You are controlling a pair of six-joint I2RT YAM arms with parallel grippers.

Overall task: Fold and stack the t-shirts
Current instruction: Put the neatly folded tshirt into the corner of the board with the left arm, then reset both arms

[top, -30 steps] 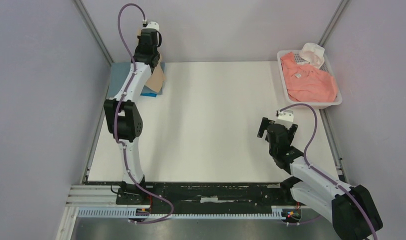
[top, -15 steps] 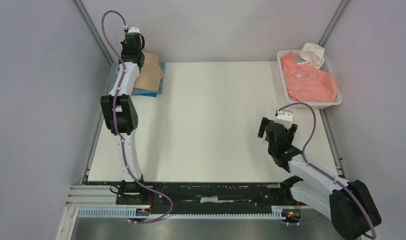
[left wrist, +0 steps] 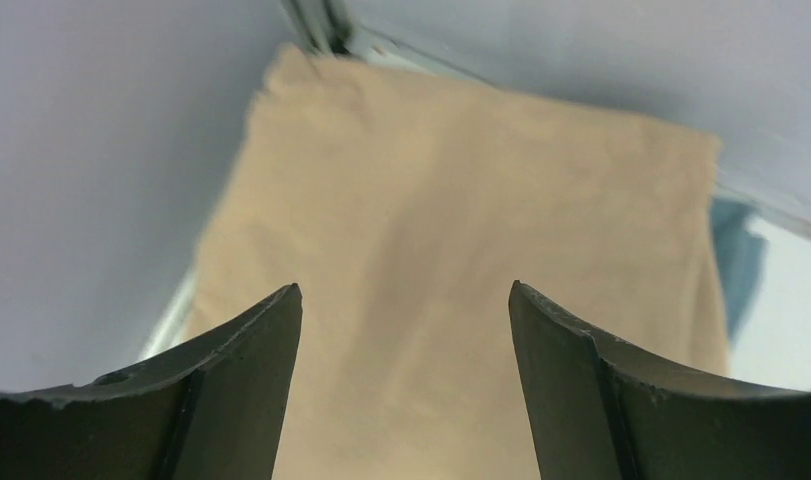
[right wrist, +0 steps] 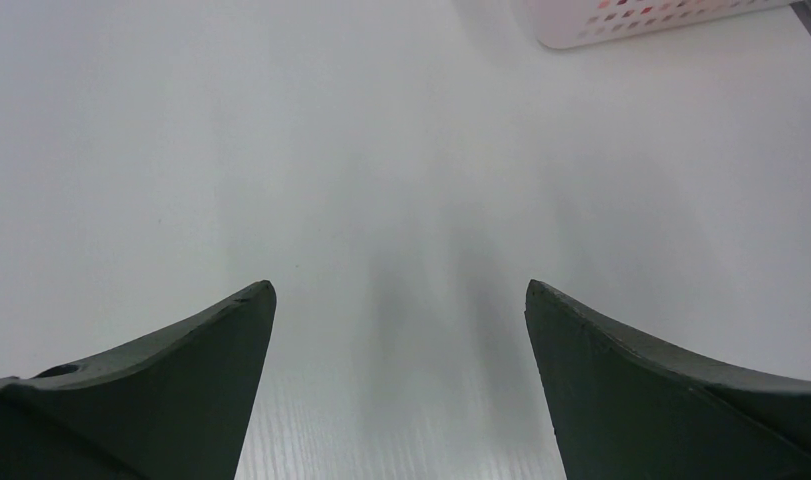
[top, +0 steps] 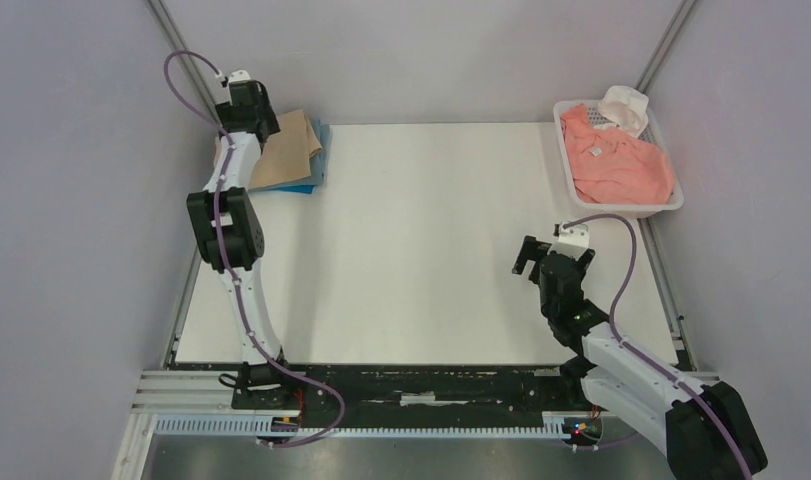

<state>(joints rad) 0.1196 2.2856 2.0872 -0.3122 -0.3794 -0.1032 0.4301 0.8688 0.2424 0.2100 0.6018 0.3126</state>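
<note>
Judging from how things lie, the coming move turns on the tan t-shirt, while the salmon-pink one sits crumpled in the white basket (top: 631, 211), its heap running along the basket's length. The right pincer (right wrist: 401, 290) hovers over bare worktop (top: 421, 240) on the near side of the basket and a little to its left. From that pincer the salmon-pink shirt lies ahead and to the right, near but apart. In the right wrist view only a corner of the basket shows, at the upper right. This pincer is spread wide and holds nothing.

The left pincer (left wrist: 406, 300) is well apart from the basket, at the opposite far corner of the worktop. It is also spread and empty, poised above the folded tan t-shirt (left wrist: 461, 230). That shirt lies flat on a blue t-shirt (left wrist: 736, 260), of which only an edge peeks out on the basket's side.

The right arm is therefore much the nearer one for reaching into the basket. A pale object at the basket's far end is too unclear to name.
</note>
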